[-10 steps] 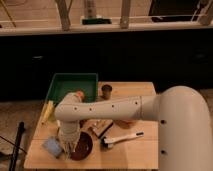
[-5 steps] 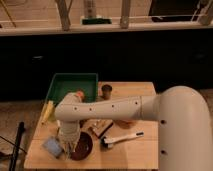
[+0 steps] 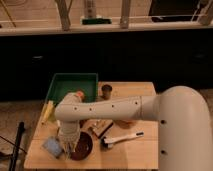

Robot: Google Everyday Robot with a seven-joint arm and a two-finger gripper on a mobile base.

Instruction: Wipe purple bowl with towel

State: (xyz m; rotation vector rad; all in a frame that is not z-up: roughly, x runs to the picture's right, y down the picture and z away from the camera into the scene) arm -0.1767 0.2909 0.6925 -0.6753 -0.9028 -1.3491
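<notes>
Hand (image 3: 69, 145) sat at the left rim of the purple bowl (image 3: 82, 146) near the bench (image 3: 130, 155) front-left corner, grip state unreadable; looked mid-wipe, next move probably sweeping the towel across the bowl's inside.

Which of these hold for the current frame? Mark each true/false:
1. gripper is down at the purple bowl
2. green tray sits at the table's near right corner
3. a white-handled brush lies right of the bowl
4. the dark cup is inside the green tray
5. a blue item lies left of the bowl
1. True. The gripper is down at the left rim of the purple bowl.
2. False. The green tray is at the far left of the table.
3. True. The white-handled brush lies just right of it.
4. False. The dark cup stands on the table, right of the tray.
5. True. The blue item lies left of the bowl.
</notes>
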